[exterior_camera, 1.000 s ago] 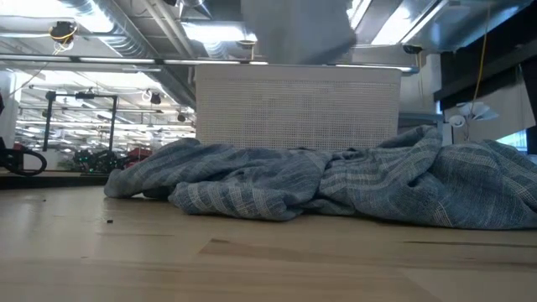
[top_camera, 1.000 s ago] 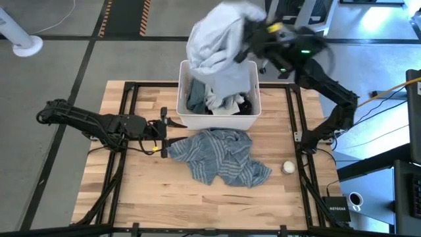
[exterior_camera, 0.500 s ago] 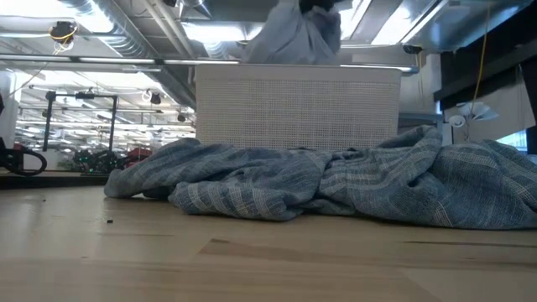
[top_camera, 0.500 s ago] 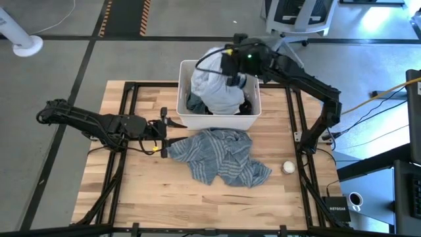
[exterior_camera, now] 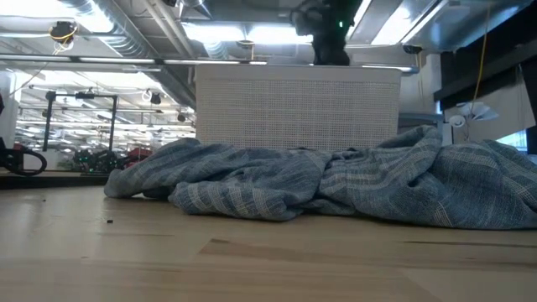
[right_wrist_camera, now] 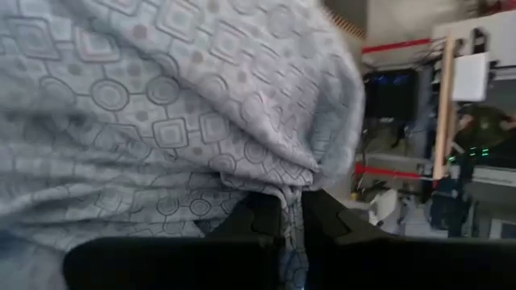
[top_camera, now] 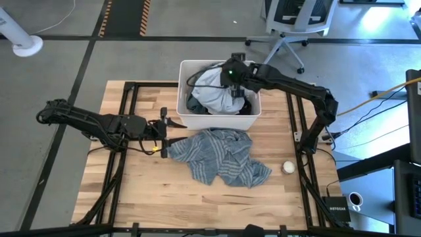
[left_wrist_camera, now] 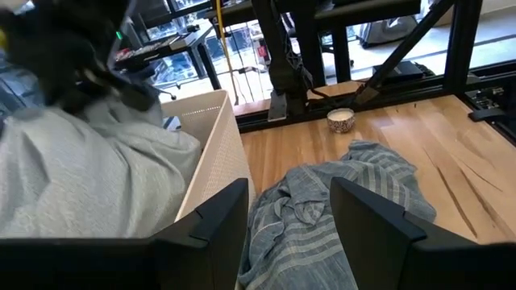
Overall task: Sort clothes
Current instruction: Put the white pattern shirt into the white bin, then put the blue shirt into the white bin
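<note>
A pale wooden table with dark metal framing stands on a grey concrete floor. Beyond the table's far edge are yellow-and-black hazard stripes, a white office chair and a white fan base. Silver ducts and strip lights run under the ceiling

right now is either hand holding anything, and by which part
The right hand pinches a fold of the grey-white patterned garment over the tub; the left hand holds nothing.

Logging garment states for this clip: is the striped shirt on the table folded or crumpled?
Crumpled. The striped shirt lies in a loose, wrinkled heap on the table, in front of the tub.
</note>
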`<action>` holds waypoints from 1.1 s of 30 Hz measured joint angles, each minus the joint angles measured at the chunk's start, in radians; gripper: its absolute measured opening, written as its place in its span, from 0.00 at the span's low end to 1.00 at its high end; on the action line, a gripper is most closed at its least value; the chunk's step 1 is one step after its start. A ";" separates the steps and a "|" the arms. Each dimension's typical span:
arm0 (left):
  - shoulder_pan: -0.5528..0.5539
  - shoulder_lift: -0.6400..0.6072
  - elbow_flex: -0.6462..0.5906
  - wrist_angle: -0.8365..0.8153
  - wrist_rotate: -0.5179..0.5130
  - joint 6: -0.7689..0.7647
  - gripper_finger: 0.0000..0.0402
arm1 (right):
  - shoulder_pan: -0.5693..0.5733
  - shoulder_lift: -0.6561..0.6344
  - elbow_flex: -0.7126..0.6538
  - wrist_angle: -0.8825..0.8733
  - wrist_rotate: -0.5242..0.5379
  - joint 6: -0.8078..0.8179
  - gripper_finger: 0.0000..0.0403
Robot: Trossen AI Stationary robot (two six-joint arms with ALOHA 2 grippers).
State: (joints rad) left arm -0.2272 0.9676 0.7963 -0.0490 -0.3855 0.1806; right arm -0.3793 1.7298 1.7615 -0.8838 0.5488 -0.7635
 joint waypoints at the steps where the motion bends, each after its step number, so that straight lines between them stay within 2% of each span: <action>1: 0.000 0.000 0.000 0.000 0.000 0.000 0.43 | -0.007 -0.002 -0.030 0.011 -0.001 0.000 0.06; 7: 0.000 0.000 0.000 0.000 0.000 -0.018 0.43 | -0.022 -0.007 -0.138 0.051 -0.002 0.121 0.13; 10: 0.000 0.000 0.000 -0.001 0.000 -0.011 0.43 | -0.021 -0.007 -0.166 0.044 0.052 0.132 0.19; 15: 0.000 0.000 0.000 -0.002 0.000 0.002 0.43 | -0.020 -0.007 -0.142 -0.009 0.072 0.132 0.35; 20: 0.000 0.000 0.000 -0.047 0.000 -0.001 0.43 | -0.020 -0.007 -0.050 -0.087 0.068 0.132 0.51; 24: 0.001 0.000 -0.001 -0.063 0.000 -0.020 0.43 | -0.020 -0.007 0.057 -0.174 -0.058 0.132 0.61; 28: 0.001 0.000 -0.001 -0.082 0.000 -0.023 0.43 | -0.003 -0.007 0.167 -0.256 -0.224 0.140 0.64; 33: 0.001 0.000 -0.001 -0.083 0.000 -0.024 0.43 | 0.121 -0.007 0.264 -0.341 -0.231 0.150 0.63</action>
State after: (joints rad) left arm -0.2264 0.9676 0.7956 -0.1318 -0.3852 0.1566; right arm -0.2581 1.7229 2.0258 -1.2245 0.3173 -0.6140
